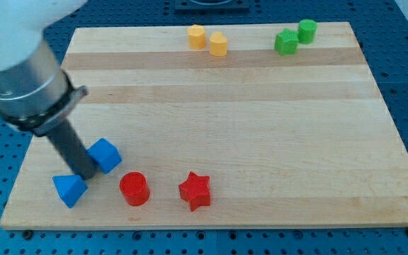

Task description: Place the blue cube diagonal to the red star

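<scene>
The blue cube (105, 155) lies on the wooden board (232, 106) at the view's lower left. The red star (195, 190) lies near the view's bottom edge, right of the cube and lower. My tip (88, 174) rests on the board just left of and below the blue cube, touching or almost touching its left side. A blue triangular block (70, 189) lies just below and left of my tip. A red cylinder (134, 188) stands between the tip and the red star.
Two orange blocks (197, 36) (218, 44) sit at the view's top centre. A green block (286, 42) and a green cylinder (307, 30) sit at the top right. The arm's grey body (27, 78) covers part of the board's left edge.
</scene>
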`<move>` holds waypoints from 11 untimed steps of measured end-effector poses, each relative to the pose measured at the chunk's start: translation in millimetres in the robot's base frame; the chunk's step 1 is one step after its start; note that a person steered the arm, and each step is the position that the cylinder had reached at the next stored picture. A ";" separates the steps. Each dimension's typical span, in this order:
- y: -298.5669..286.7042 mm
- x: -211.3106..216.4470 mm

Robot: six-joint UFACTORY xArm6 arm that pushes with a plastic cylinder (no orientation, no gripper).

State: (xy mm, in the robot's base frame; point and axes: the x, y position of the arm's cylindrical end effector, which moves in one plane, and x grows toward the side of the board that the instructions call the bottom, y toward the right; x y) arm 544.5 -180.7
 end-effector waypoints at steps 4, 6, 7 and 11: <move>15.7 -56.7; 82.6 -63.4; 110.4 -63.3; 125.9 -21.3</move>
